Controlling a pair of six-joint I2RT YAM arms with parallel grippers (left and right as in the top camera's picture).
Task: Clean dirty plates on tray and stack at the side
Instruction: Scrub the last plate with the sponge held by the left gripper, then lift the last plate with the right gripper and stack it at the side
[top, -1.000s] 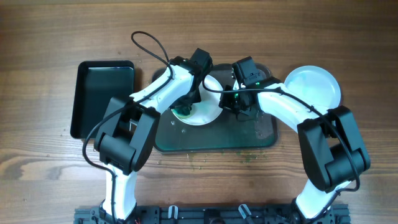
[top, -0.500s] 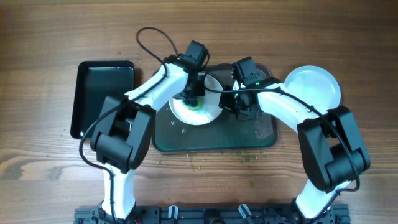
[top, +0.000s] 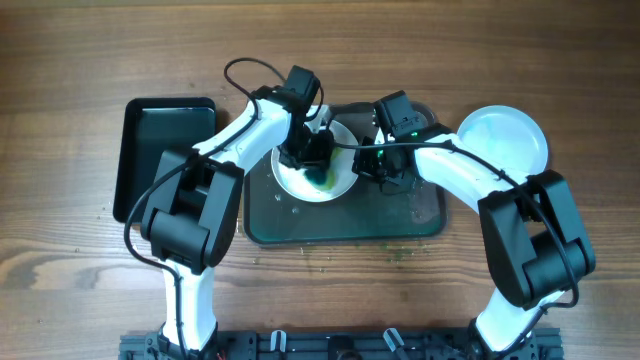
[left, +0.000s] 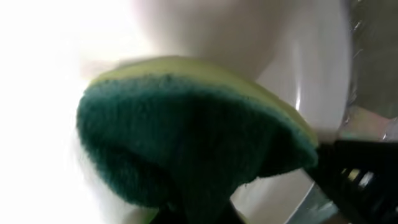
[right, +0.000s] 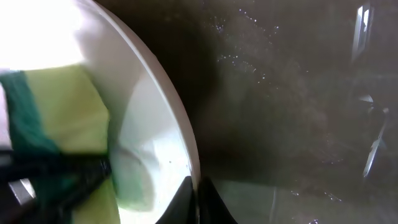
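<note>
We find the table (top: 80, 60) laid out as it was a second ago: nothing on it has shifted. The tray (top: 420, 228) sits at its middle, with the black tray (top: 165, 150) just to its left, bare inside.

Two plates are in view, and we cannot account for a third. The clean plate (top: 505, 140) lies on the table off the tray's right end, plain white. We cannot tell whether another lies under it. The dirty plate (top: 292, 186) rests on the left half of the tray and has not moved.

The change lies with the left arm. Its wrist has swung toward the far left, and the left gripper (top: 315, 160) has travelled from the plate's left side across to its middle. Its fingers are clamped on the sponge (top: 322, 178), which is pinched and bent against the plate, green face filling the left wrist view.

The right gripper (right: 194, 196) has held its place. Its fingers are closed on the right rim of the dirty plate, pinning it against the wiping.

We judge that wiping is under way and unfinished: a teal-green patch shows beside the sponge, though we cannot separate smear from sponge. This plate has yet to join the clean one.
</note>
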